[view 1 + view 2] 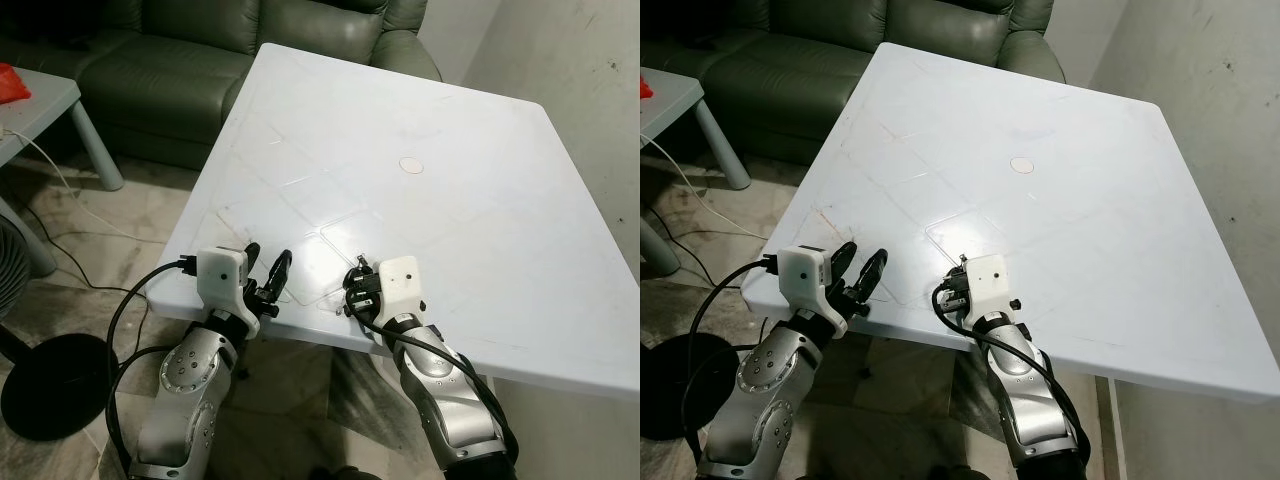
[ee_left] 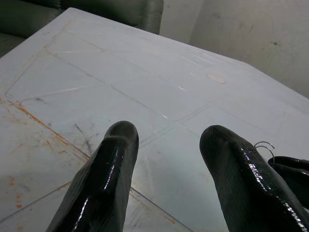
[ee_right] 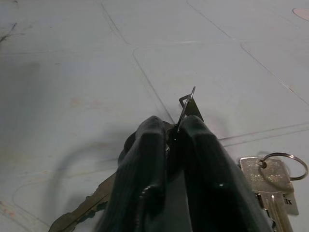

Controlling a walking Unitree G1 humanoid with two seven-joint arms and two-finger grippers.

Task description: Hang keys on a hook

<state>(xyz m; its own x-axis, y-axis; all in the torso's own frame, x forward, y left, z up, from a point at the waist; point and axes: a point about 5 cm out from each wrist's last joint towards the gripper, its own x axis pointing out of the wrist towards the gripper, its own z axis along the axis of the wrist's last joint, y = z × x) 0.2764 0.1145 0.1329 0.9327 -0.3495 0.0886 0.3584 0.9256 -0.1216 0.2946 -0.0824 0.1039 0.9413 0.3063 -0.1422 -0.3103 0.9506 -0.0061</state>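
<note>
My right gripper is shut on a bunch of keys. It pinches a thin metal ring, and a silver key and a darker key hang beside the fingers, just over the white table. From the head, this gripper sits at the table's near edge, near the middle. My left gripper stands open with nothing in it at the near left edge, its two black fingers spread over the tabletop. The right gripper's tips and key ring lie just to its right.
A dark green sofa stands behind the table. On the left are a small pale side table, a white cable across the tiled floor and a black round stand base. A grey wall runs along the right.
</note>
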